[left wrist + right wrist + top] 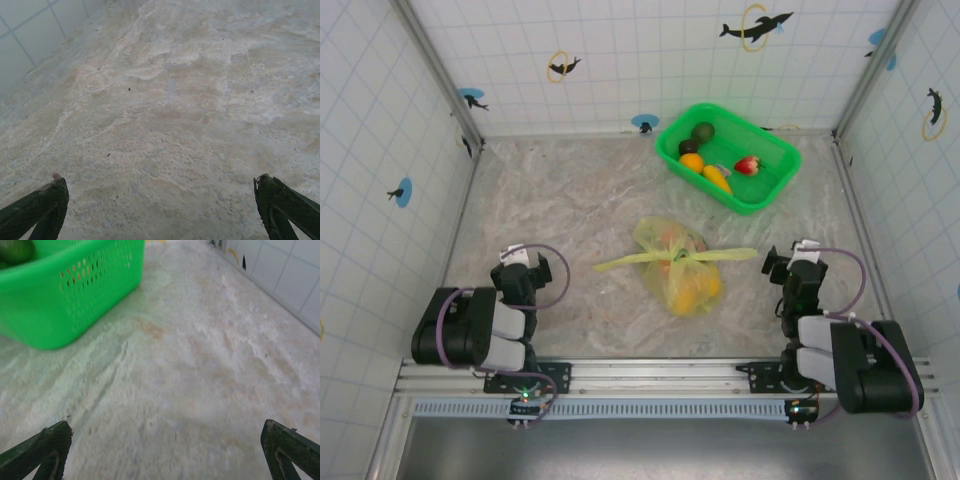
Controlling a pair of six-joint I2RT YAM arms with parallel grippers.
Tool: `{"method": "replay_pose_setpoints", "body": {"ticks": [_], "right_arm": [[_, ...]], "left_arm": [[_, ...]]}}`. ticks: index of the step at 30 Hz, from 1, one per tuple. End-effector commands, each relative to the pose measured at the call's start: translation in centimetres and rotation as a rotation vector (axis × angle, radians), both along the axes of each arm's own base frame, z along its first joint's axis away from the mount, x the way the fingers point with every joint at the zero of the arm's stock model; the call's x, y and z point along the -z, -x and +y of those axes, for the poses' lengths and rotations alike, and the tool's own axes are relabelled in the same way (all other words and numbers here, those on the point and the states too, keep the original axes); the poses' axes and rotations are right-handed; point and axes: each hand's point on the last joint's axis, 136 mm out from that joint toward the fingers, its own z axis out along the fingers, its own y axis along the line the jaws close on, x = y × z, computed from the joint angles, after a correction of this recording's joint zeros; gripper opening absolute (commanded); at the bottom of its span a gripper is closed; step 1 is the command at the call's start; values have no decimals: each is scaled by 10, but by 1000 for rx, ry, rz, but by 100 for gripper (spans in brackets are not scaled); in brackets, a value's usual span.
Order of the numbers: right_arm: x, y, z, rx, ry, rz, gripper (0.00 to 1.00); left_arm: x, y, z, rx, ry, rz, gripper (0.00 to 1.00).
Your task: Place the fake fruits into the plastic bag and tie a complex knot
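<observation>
Since the bag (685, 275) looks tied, we hold left gripper (160, 212) and right gripper (165, 452) wide apart, empty, clear of it.

Overhead above table (550, 200); wrist views low, forward

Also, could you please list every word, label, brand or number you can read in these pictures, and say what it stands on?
None: no readable text.
The white tiled walls bear only black dolphin stickers, pictures without words; the bright green plastic basket and the translucent yellow-green plastic bag show no lettering.
</observation>
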Motion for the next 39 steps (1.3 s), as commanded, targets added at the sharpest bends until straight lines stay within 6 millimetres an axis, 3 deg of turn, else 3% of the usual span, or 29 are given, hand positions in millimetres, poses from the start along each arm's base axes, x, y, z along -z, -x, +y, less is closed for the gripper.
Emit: {"method": "replay_pose_setpoints", "body": {"ticks": [1, 2, 3, 6, 7, 8, 9, 11, 13, 39], "right_arm": [[-16, 6, 4, -42, -22, -125, 100], [-12, 6, 7, -64, -31, -111, 100], [-7, 8, 12, -93, -30, -104, 100], [-18, 11, 25, -176, -20, -186, 100], [-13, 6, 31, -204, -19, -167, 100], [10, -4, 32, -208, -1, -40, 100], [18, -15, 33, -200, 9, 24, 100], [8, -12, 21, -146, -21, -52, 100], [17, -14, 22, -145, -18, 3, 100], [16, -12, 22, -139, -8, -4, 100]], "left_arm": [[-29, -2, -7, 43, 61, -163, 98], [-17, -8, -13, 78, 59, -97, 98], [-19, -11, -16, 95, 67, -104, 98], [-17, -11, -15, 95, 74, -98, 98], [-17, -11, -15, 95, 73, -98, 98], [-16, -11, -15, 96, 75, -91, 98], [-17, -11, -15, 95, 74, -96, 98], [-16, -11, -15, 98, 76, -90, 98], [-16, -11, -15, 99, 79, -92, 98], [-15, -12, -15, 103, 88, -88, 98]]}}
